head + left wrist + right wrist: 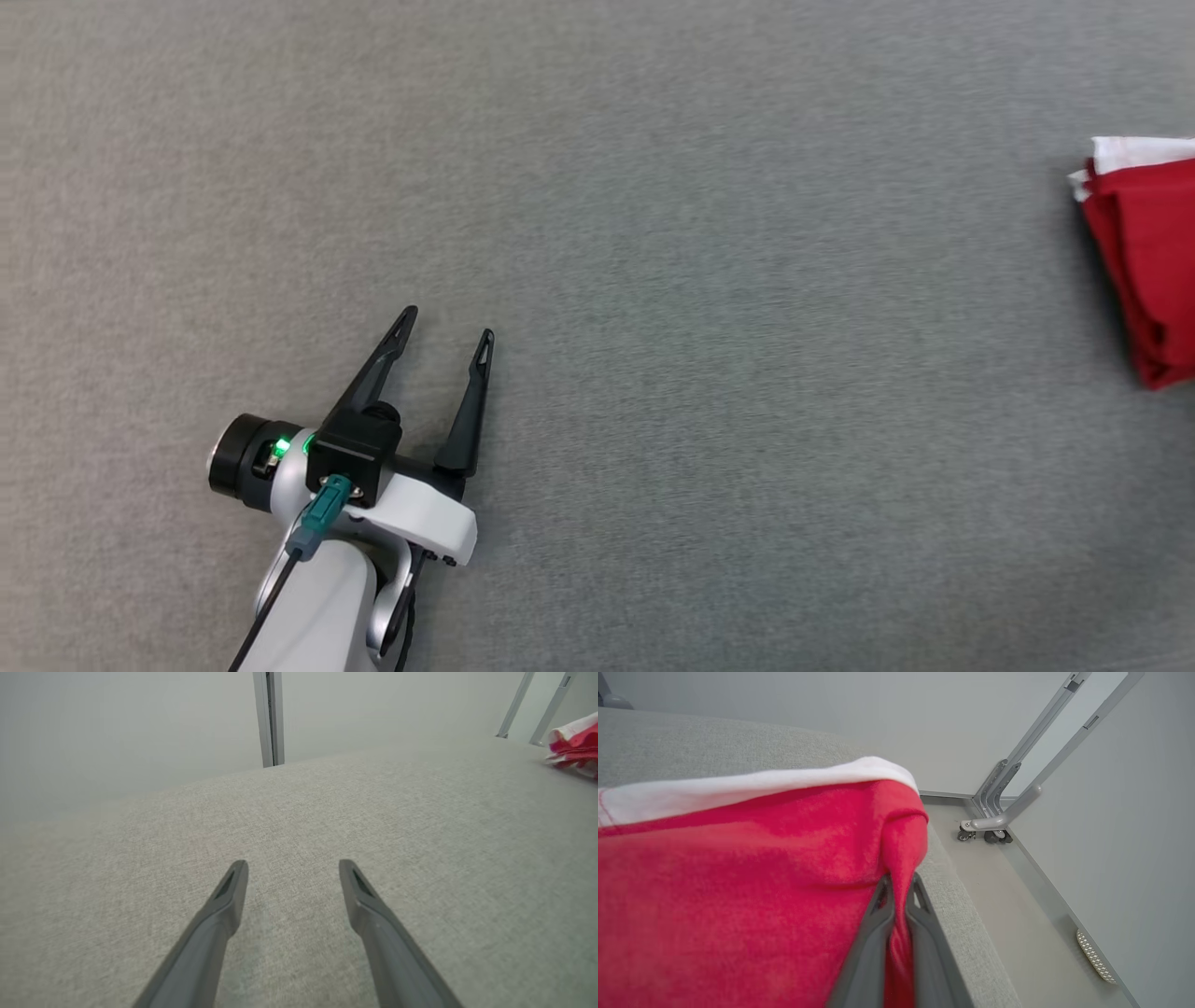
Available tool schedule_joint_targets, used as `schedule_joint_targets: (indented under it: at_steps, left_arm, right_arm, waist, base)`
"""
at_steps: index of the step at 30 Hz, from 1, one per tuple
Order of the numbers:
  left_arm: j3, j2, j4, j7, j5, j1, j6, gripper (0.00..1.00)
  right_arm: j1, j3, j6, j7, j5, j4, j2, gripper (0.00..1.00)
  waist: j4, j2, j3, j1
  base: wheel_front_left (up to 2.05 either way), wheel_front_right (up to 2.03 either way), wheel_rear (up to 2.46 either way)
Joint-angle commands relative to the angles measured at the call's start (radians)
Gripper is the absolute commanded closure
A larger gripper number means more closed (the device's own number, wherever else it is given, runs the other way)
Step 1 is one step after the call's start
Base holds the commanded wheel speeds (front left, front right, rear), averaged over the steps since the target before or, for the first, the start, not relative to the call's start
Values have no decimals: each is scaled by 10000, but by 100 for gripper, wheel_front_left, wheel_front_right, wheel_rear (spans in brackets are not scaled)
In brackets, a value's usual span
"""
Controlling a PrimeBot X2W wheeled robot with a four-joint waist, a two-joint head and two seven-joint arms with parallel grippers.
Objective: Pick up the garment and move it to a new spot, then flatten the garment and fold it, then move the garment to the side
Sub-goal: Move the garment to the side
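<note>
The garment (1146, 271) is a folded red cloth with a white edge, lying at the far right of the grey fabric surface (653, 233). It appears small at the upper right in the left wrist view (577, 742). In the right wrist view the red cloth (738, 896) is close up, and my right gripper (899, 886) is shut on a pinched fold of it, beside the surface's edge. My left gripper (448, 334) is open at the lower left of the head view, far from the garment, with nothing between its fingers (229, 896).
The grey surface ends in an edge (957, 914) just right of the held fold, with the floor (1017, 933) below. A wheeled metal frame (994, 826) stands by the wall. A grey post (270, 718) rises behind the far edge.
</note>
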Motion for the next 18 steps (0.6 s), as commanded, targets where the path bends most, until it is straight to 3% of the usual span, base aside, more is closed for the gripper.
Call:
schedule_joint_targets:
  at_steps: [1, 2, 3, 4, 8, 11, 18]
  left_arm:
    - [50, 53, -37, -1, 66, -219, 1, 0]
    - [56, 52, -64, -1, 73, -243, 3, 0]
    - [68, 51, -77, -1, 78, -243, 11, 0]
    - [73, 49, -81, 1, 80, -224, 20, 0]
    - [80, 47, -63, 1, 35, -218, 53, 0]
    - [56, 21, -75, 1, -82, -158, 88, 0]
    - [156, -6, -51, -1, -285, 114, 216, 0]
  right_arm:
    - [-104, -150, -3, -50, -132, -2, -124, 96]
    - [-163, -505, -4, -50, -330, -60, -217, 64]
    - [-194, -890, -3, -51, -602, -144, -279, 14]
    - [-200, -1271, -3, -50, -849, -277, -292, 0]
    - [10, -3042, -3, -48, -2046, -1205, -99, 0]
    - [155, -3874, -3, -50, -2744, -2075, 541, 0]
    - [689, -3324, -3, -48, -2526, -3973, 2326, 0]
  waist:
    - [439, 0, 420, 0]
    - [502, 0, 462, 0]
    - [547, 0, 492, 0]
    - [579, 0, 509, 0]
    - [695, 0, 395, 0]
    - [750, 0, 155, 0]
    - [738, 0, -543, 0]
  base:
    - [0, 0, 0]
    - [0, 0, 0]
    - [0, 0, 0]
    - [0, 0, 0]
    - [0, 0, 0]
    - [0, 0, 0]
    - [0, 0, 0]
